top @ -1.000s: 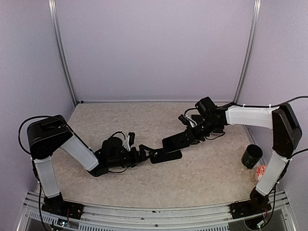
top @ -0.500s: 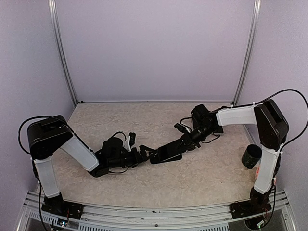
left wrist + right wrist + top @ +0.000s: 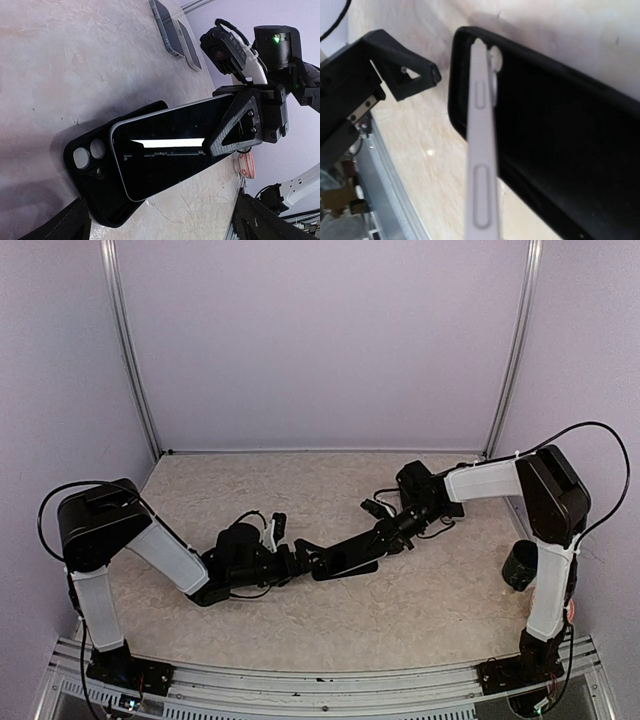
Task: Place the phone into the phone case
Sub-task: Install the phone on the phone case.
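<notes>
Lowered since a second ago, the phone point(image 3: 165, 150), glossy black glass with a silvery edge, tilts one corner into the phone case point(image 3: 92, 187), a matte black rounded shell with round camera holes, flat on the marbled table point(image 3: 75, 60). The right gripper point(image 3: 225, 132) clamps the phone's far end. The left gripper point(image 3: 305, 560) gapes wide and empty by the case's camera end.

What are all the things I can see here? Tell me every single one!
phone: 1, black with a pale edge, tilted over the case
case: 1, black, flat on the table under the phone
dark slab: 1, phone-shaped, far side of the table
pale grey slab: 1, phone-shaped, beside the dark slab
cup: 1, black, right side of the table
round thing: 1, red and white, right edge; unclear what
table: 1, beige, marbled
left gripper: 1, black, open, by the case
right gripper: 1, black, shut on the phone
</notes>
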`<state>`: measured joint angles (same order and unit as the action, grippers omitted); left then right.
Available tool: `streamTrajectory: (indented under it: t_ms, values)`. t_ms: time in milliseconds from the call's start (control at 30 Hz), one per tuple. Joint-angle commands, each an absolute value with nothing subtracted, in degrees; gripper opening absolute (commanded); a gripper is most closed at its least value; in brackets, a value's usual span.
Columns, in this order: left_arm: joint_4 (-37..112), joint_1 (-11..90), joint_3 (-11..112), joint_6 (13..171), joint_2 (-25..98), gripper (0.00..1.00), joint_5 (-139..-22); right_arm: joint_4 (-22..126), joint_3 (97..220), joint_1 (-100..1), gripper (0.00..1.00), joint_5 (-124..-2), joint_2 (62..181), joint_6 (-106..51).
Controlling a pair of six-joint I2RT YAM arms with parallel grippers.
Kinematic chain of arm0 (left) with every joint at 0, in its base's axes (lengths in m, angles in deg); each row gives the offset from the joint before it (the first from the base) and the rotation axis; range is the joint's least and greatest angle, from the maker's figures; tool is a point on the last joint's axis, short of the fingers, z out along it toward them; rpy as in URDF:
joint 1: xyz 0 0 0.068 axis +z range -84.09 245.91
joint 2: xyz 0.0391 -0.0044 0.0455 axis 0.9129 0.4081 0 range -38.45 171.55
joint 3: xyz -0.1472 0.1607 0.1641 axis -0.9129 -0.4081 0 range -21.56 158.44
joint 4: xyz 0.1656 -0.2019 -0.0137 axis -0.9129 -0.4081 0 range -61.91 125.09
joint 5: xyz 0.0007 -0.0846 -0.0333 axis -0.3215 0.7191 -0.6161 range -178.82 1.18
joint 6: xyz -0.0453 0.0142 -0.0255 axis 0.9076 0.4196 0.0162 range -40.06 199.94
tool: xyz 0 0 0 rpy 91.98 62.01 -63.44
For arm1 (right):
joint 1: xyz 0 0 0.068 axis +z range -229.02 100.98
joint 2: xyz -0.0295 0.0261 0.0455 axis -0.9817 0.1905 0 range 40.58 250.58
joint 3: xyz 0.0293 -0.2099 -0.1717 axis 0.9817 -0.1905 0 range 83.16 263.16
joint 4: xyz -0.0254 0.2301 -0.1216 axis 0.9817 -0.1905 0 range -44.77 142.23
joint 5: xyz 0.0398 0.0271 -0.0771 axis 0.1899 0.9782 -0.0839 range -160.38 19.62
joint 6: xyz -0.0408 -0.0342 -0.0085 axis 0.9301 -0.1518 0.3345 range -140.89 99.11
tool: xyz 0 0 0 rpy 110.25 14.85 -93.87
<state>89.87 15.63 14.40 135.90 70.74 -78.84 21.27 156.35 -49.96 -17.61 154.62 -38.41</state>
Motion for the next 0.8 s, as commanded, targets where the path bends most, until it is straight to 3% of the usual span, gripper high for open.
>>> streamTrajectory:
  t_ms: [0,767]
  values:
    - [88.4,15.0,15.8,134.2,70.5,0.99,-80.1,21.1,155.4,-50.7,0.00,-18.0,158.6,-40.0]
    - [85.7,14.1,18.6,133.1,73.2,0.99,-81.8,19.5,159.3,-51.2,0.00,-17.1,168.4,-44.4]
